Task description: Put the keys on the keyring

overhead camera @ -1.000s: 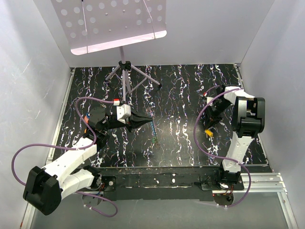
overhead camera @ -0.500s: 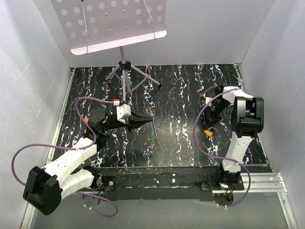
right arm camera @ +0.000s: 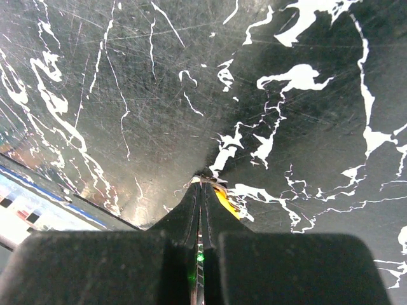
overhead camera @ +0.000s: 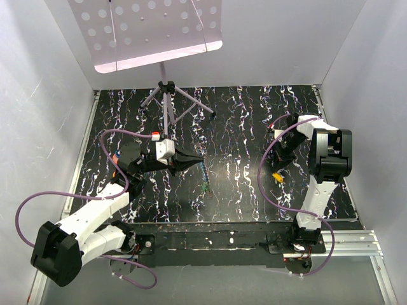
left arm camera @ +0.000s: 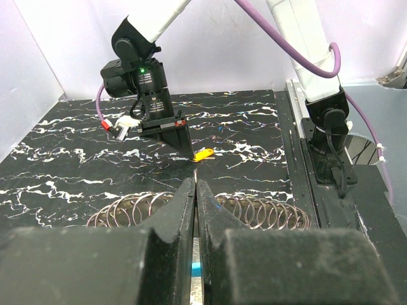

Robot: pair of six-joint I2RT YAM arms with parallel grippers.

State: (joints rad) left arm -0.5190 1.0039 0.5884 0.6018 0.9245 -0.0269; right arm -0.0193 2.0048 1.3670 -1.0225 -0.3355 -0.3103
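Right gripper (right arm camera: 201,189) has just clamped shut right of centre, pinching the yellow-orange key (right arm camera: 226,204) against the marbled table (right arm camera: 305,127). Left gripper (left arm camera: 195,190) is clenched too, with the coiled keyring between its fingers. The step looks like pickup; next, lift the key and carry it to the coil. A music stand (overhead camera: 166,95) at upper centre stands well apart.

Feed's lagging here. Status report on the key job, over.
Left gripper shut on wire coil. Right gripper shut, tips at yellow key, grip unconfirmed. Nothing blocking between arms.
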